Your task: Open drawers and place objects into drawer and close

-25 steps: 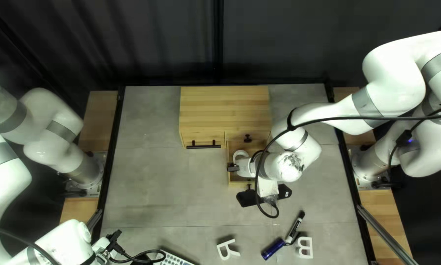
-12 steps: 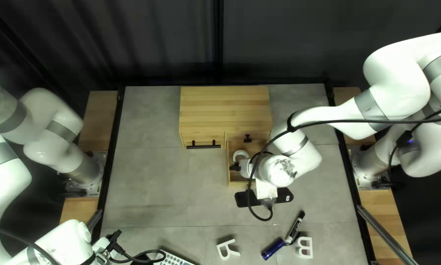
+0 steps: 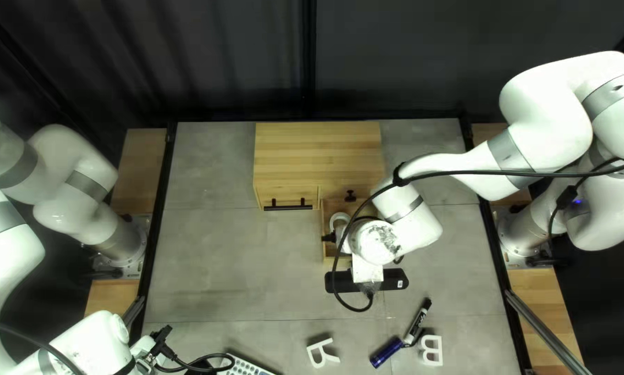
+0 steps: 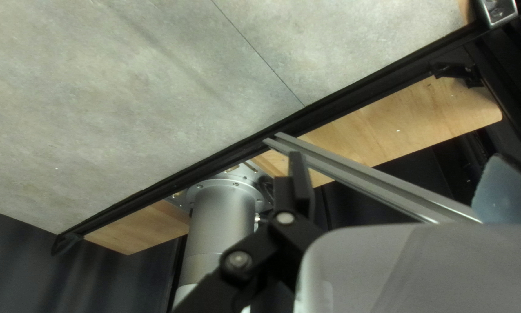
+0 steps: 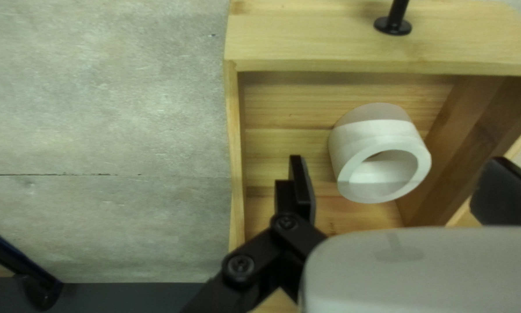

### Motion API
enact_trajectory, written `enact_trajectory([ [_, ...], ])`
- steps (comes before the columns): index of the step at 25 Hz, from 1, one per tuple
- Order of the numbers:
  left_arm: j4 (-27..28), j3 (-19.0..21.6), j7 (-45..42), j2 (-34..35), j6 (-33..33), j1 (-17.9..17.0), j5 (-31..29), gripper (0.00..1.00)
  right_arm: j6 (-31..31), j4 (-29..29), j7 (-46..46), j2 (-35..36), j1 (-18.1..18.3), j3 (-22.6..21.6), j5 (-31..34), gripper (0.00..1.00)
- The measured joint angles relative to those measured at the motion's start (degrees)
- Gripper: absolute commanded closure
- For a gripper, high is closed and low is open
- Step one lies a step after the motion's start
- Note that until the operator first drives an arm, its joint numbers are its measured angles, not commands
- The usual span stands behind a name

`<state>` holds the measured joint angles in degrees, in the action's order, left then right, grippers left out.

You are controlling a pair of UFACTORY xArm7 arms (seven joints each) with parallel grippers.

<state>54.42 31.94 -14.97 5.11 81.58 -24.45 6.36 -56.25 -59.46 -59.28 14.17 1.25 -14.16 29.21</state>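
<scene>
Two fingers (image 5: 302, 194) of the right gripper (image 5: 399, 162) stand wide apart, released, with the white roll (image 5: 356, 136) in the space ahead of them, untouched. It lies inside the open drawer (image 5: 234, 145), its hollow end showing. I judge it light, fairly stiff and smooth, not fragile; if it needs shifting, a grip across its outer wall should hold, though the curve could slip under an off-centre squeeze. The drawer should slide stiffly straight; push at the knob (image 5: 393, 25) toward the cabinet (image 3: 317, 156). Farther off, the left gripper (image 4: 396, 159) is spread, grasping nothing.
</scene>
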Motion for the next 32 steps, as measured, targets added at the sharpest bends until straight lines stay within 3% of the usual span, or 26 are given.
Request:
enact_trajectory([
  [32, 0.0, 0.0, 0.0, 0.0, 0.0, 0.0, 0.0, 0.00, 7.1, 2.8, -5.2, 0.9, 2.1, 0.2, 0.2, 0.00],
])
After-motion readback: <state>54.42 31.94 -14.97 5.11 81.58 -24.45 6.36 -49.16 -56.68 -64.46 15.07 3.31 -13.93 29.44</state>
